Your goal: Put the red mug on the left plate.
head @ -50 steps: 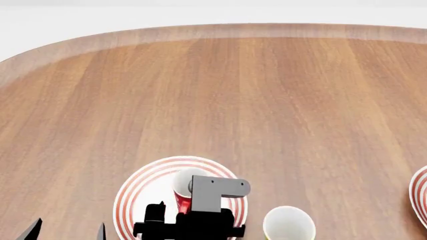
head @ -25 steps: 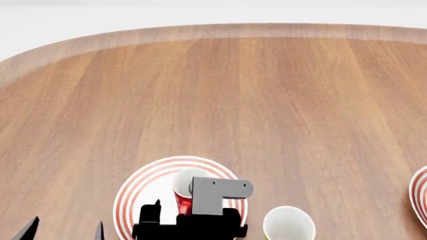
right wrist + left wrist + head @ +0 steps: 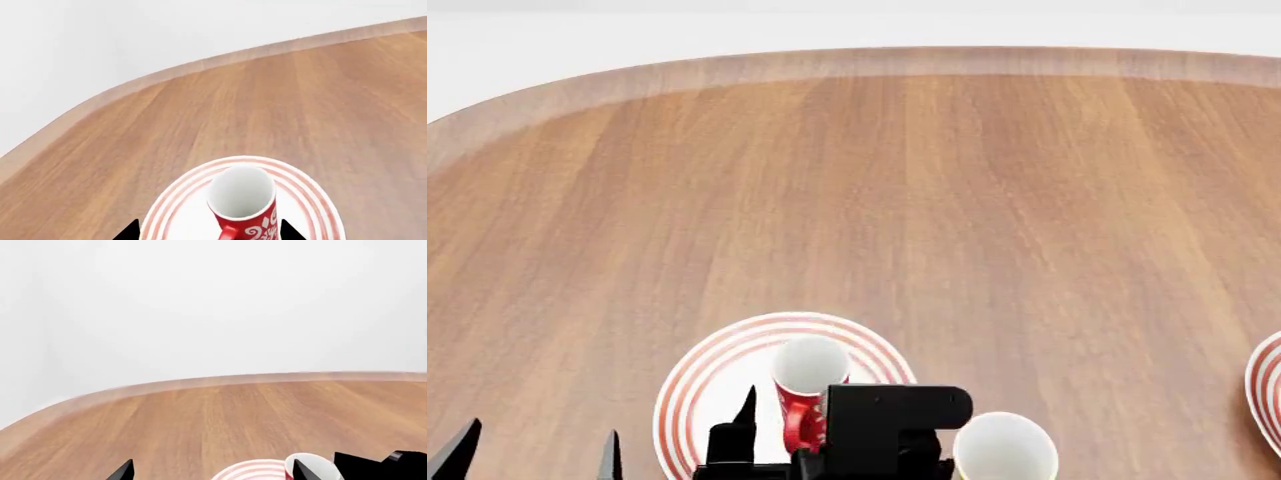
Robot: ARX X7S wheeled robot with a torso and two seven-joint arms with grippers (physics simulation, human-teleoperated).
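I'm looking over a broad wooden table (image 3: 961, 200) with plenty of bare room beyond, and the left plate (image 3: 701, 385) is lying close to the near edge. The red mug (image 3: 805, 385) is standing upright on it, so the placing looks done and only backing off remains. My right gripper (image 3: 208, 231) is straddling the mug wide, fingertips clear of it; the left gripper (image 3: 534, 452) is idling open beside the plate.

No text, label, brand, number or sign can be read anywhere; only a white scroll pattern is seen on the red mug (image 3: 243, 212).
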